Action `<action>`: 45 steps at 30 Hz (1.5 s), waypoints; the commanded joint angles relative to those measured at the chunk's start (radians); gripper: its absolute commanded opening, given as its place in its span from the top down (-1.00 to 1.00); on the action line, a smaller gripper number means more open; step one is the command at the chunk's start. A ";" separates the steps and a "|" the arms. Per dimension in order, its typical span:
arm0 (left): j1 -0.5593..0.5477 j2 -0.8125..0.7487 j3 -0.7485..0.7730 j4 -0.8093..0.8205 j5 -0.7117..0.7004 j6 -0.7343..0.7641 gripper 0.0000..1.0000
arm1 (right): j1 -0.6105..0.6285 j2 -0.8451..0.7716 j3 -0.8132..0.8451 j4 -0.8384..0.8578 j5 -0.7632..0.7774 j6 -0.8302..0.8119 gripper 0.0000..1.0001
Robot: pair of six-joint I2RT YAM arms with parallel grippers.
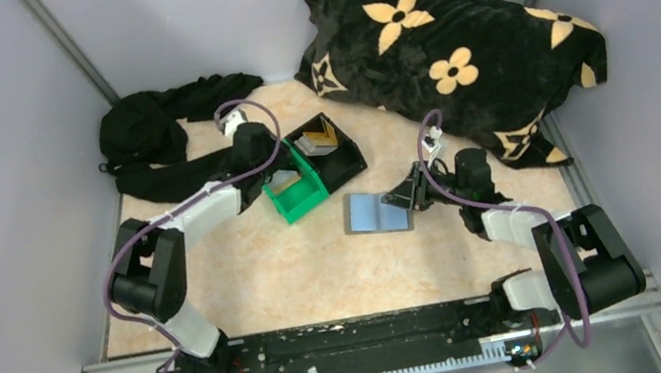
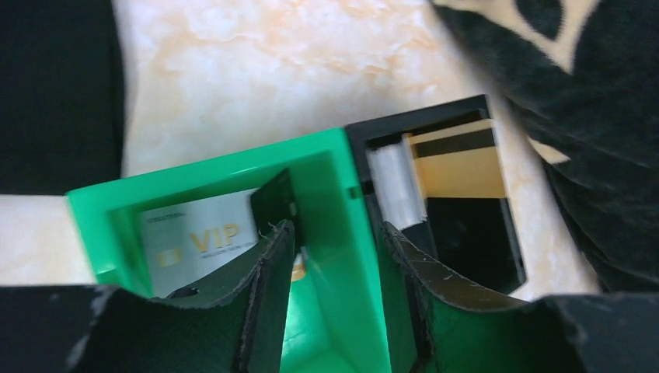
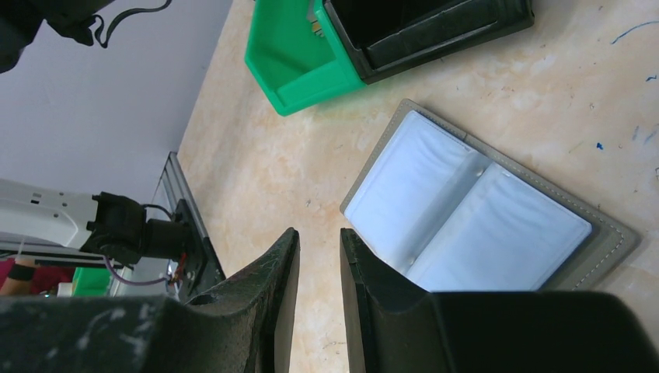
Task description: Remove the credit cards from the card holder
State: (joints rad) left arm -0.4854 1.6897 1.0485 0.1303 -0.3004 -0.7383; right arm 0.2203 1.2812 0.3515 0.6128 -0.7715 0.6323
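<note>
The grey-blue card holder [image 1: 377,211] lies open on the table, and in the right wrist view [image 3: 466,210] both pale panels show no card. A silvery "VIP" credit card [image 2: 198,237] lies in the green bin [image 2: 233,167]. A golden-tan credit card [image 2: 458,167] leans in the black bin [image 2: 466,109]. My left gripper [image 2: 338,241] is open and empty, its fingers either side of the green bin's wall next to the black bin. My right gripper [image 3: 319,233] hangs over the table at the holder's edge, its jaws a narrow gap apart with nothing between.
The green bin [image 1: 297,192] and black bin [image 1: 331,151] stand side by side at centre back. A black flowered blanket [image 1: 456,54] fills the back right. Dark clothing [image 1: 151,135] lies at the back left. Grey walls close in both sides.
</note>
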 commanded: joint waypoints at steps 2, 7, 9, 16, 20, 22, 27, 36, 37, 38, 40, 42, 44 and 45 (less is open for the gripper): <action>0.021 -0.007 -0.044 -0.019 0.027 -0.065 0.00 | 0.002 0.002 0.006 0.042 -0.008 -0.009 0.47; 0.050 0.080 0.047 -0.182 0.042 -0.090 -0.09 | 0.003 0.006 0.007 0.051 -0.008 -0.005 0.47; 0.052 0.117 0.090 -0.239 0.047 -0.095 -0.13 | 0.003 0.006 0.008 0.051 -0.009 -0.003 0.47; 0.052 0.139 0.139 -0.302 0.038 -0.122 -0.16 | 0.004 0.009 0.004 0.055 -0.011 -0.005 0.47; 0.050 0.077 0.092 -0.216 0.062 -0.105 -0.16 | 0.003 0.009 0.008 0.057 -0.014 -0.005 0.46; 0.049 0.038 0.063 -0.151 0.071 -0.075 -0.15 | 0.004 0.007 0.012 0.055 -0.014 -0.005 0.47; 0.044 -0.019 0.074 -0.057 0.137 0.017 -0.20 | 0.004 0.010 0.019 0.048 -0.013 -0.005 0.47; 0.010 -0.076 0.071 0.050 0.244 0.157 -0.21 | 0.004 0.025 0.175 -0.177 0.217 -0.120 1.00; 0.005 -0.083 0.056 0.053 0.243 0.162 -0.22 | 0.004 0.034 0.212 -0.200 0.239 -0.131 1.00; 0.000 -0.093 0.034 0.052 0.234 0.161 -0.28 | 0.004 0.046 0.260 -0.224 0.263 -0.139 1.00; -0.006 -0.119 -0.007 0.039 0.194 0.156 -0.64 | 0.005 0.076 0.317 -0.247 0.279 -0.140 1.00; -0.011 -0.160 -0.058 0.034 0.161 0.160 -0.97 | 0.014 0.110 0.365 -0.259 0.301 -0.144 1.00; -0.010 -0.205 -0.107 0.027 0.134 0.173 -0.98 | 0.037 0.147 0.423 -0.298 0.352 -0.172 0.97; -0.010 -0.229 -0.129 0.022 0.124 0.181 -0.98 | 0.054 0.165 0.454 -0.317 0.387 -0.190 0.89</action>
State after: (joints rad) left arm -0.4919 1.5452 0.9867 0.1535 -0.1196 -0.5991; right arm 0.2295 1.3903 0.6964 0.3702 -0.5079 0.5148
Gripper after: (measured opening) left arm 0.987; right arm 0.012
